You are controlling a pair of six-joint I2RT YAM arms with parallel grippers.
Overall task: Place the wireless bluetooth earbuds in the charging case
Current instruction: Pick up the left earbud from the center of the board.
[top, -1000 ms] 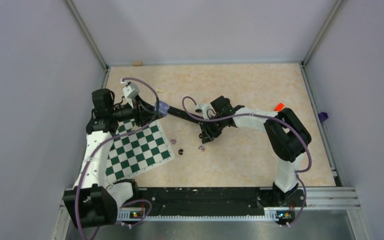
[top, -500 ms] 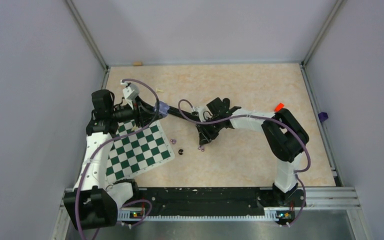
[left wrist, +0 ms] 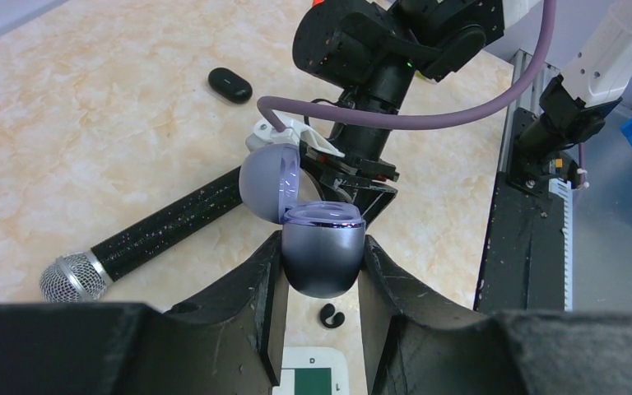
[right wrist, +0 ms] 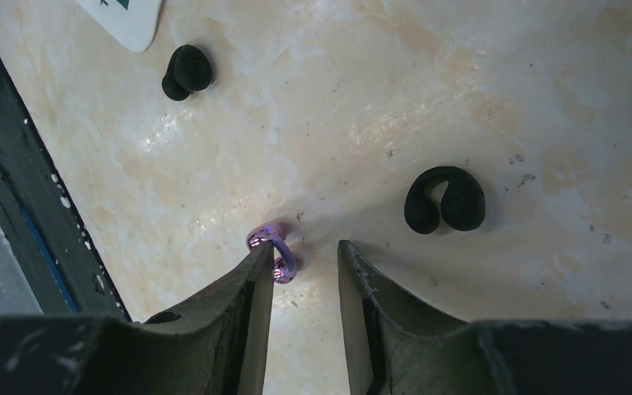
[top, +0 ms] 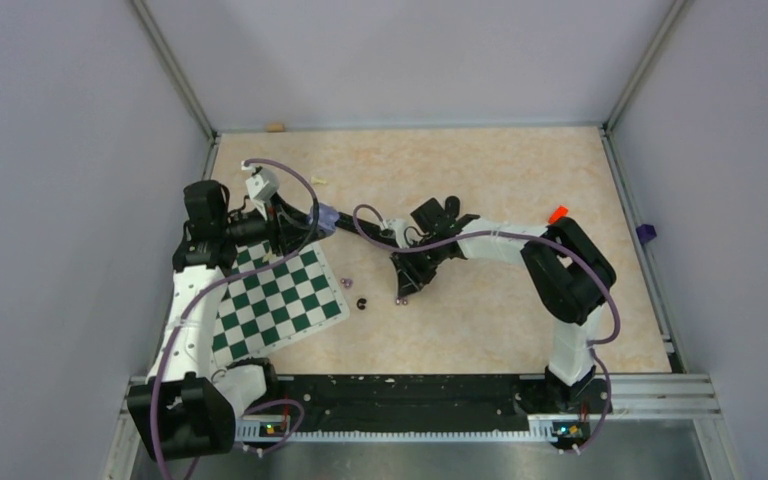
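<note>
My left gripper is shut on the purple-grey charging case and holds it above the table with its lid open; it also shows in the top view. My right gripper is open and low over the table, with a pale purple earbud lying against the tip of its left finger. One black earbud lies just beyond the right finger and another farther off. In the top view, the right gripper is over that purple earbud. A second purple earbud and a black earbud lie by the chessboard.
A green and white chessboard mat lies under the left arm. A black microphone lies across the table between the arms. A small black oval object lies beyond it. A red object sits near the right arm.
My right gripper has moved a little toward the near left, closing in on the purple earbud. The left gripper with the case has barely moved.
</note>
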